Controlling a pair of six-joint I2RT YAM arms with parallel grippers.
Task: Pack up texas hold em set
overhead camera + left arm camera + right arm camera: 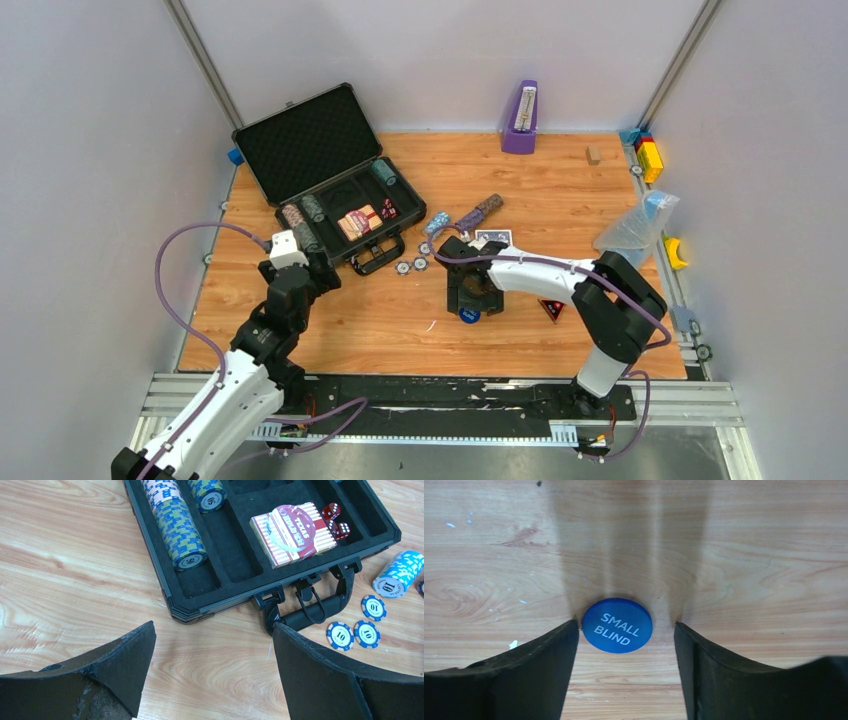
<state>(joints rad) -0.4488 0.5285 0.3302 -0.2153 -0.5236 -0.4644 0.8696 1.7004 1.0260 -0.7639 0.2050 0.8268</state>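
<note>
Now | blue button point(617, 625) | flat on table point(754, 550) | between right fingers point(544, 675)

We see a left arm point(235, 395) and a right arm point(535, 272) with white shells and black joints. A lilac cable point(165, 275) loops along each (clipped on in places). The end effector fingers point(310, 675) are matt black wedges with scuffed edges.

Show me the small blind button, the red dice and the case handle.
small blind button point(617, 625): right wrist view, centre of its blue face.
red dice point(342, 529): left wrist view, top of the nearer die.
case handle point(316, 612): left wrist view, middle of the black bar.
</note>
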